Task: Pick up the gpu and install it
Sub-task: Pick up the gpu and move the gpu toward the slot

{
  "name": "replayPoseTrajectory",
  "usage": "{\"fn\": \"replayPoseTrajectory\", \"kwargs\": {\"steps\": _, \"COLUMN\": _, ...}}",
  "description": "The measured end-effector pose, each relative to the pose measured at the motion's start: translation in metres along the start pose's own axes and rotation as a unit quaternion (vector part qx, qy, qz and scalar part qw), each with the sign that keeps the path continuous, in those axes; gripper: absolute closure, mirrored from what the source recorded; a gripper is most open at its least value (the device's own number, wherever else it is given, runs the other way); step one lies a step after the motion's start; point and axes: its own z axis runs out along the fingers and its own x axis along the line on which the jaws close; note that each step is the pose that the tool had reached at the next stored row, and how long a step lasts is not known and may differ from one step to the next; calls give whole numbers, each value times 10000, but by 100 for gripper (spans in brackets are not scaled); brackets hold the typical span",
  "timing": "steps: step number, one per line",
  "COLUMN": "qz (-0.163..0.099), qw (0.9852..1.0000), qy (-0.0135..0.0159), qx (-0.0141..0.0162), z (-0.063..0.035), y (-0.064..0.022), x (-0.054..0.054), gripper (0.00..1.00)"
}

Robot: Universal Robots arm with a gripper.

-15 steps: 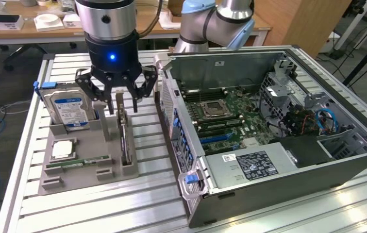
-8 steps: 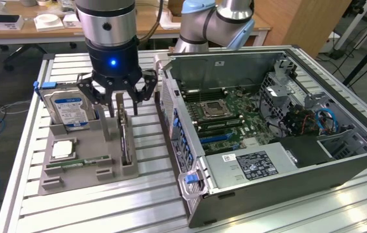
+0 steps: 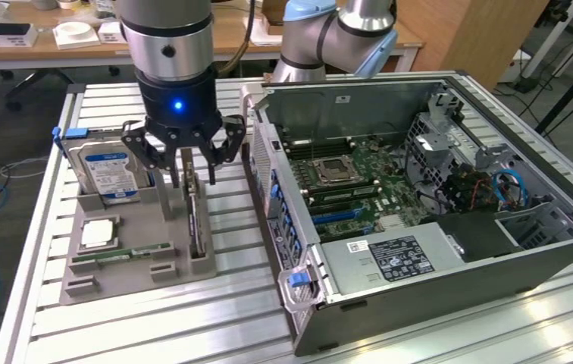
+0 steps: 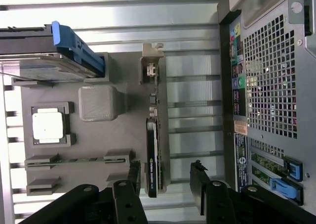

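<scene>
The gpu (image 3: 195, 224) is a thin dark card that stands on edge in a slot of the grey holder tray (image 3: 129, 277) on the table. In the wrist view the gpu (image 4: 152, 155) shows edge-on, with its silvery bracket (image 4: 152, 68) at the far end. My gripper (image 3: 196, 176) hangs open just over the card's end away from that bracket. In the wrist view the gripper (image 4: 167, 182) has one black finger on each side of the card, and neither touches it. Nothing is held.
On the same tray stand a silver hard drive (image 3: 110, 171) with a blue label, a square processor chip (image 3: 98, 233) and a narrow green memory stick (image 3: 120, 255). The opened computer case (image 3: 418, 205) lies on the exterior view's right, close beside the tray, motherboard exposed.
</scene>
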Motion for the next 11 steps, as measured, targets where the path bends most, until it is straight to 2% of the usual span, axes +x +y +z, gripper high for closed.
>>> {"fn": "replayPoseTrajectory", "kwargs": {"steps": 11, "qz": 0, "qw": 10000, "qy": 1, "qx": 0, "z": 137, "y": -19, "x": 2, "gripper": 47}}
